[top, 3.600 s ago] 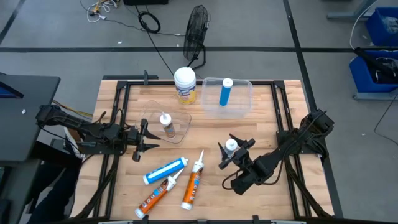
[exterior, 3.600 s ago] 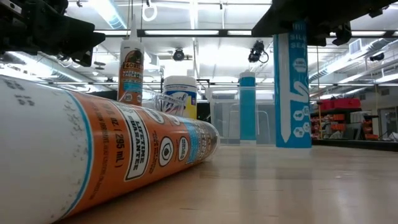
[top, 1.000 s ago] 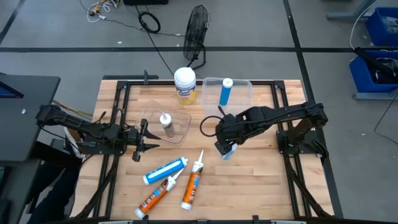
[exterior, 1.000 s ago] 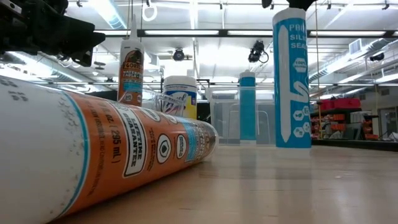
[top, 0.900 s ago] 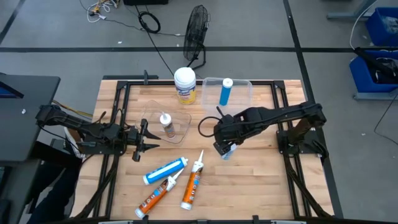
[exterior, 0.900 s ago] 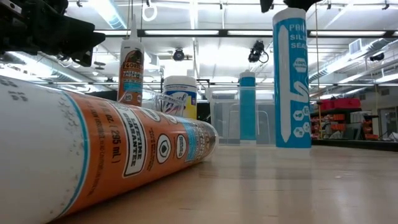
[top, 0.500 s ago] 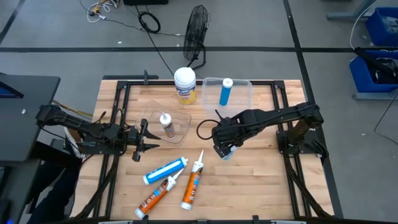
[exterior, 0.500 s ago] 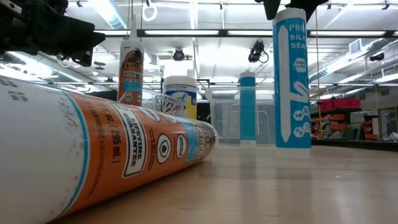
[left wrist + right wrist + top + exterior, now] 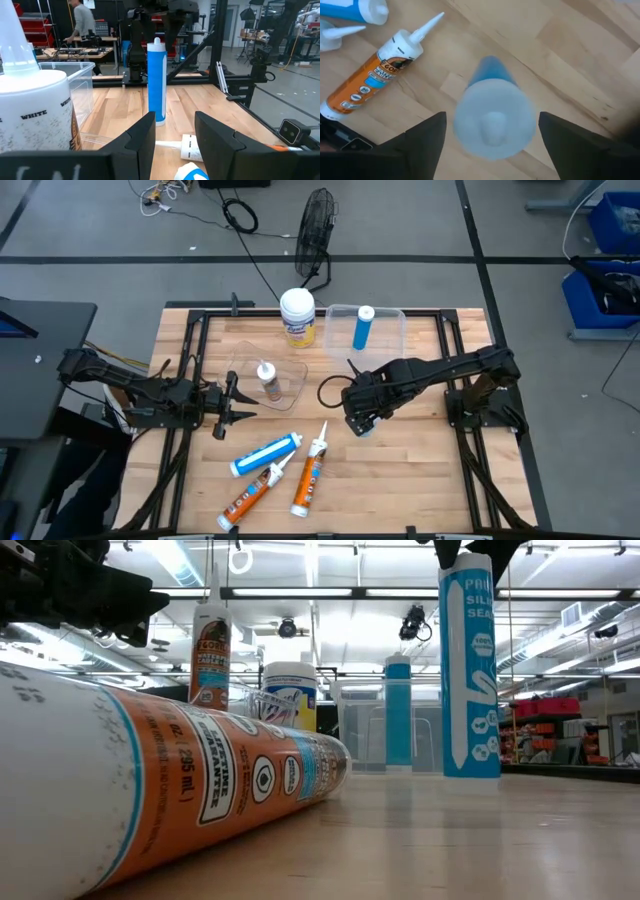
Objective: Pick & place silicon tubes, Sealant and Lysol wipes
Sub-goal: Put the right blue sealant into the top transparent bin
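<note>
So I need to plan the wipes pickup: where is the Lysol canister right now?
In the high view the Lysol wipes canister stands upright at the table's far edge, just left of the clear bin holding a blue cartridge; neither gripper is near it.

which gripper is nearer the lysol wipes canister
Left. The right gripper is mid-table, over an upright blue tube; the left gripper waits at the left side, slightly nearer the Lysol wipes.

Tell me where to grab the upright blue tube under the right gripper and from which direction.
Grip the blue tube near its top, coming straight down. It stands upright on the table, with its white cap facing the right gripper, whose open fingers sit either side of it. The round, slim body suits a pinch across its width, and nothing stands close beside it. The left gripper waits, open, at the left side.
</note>
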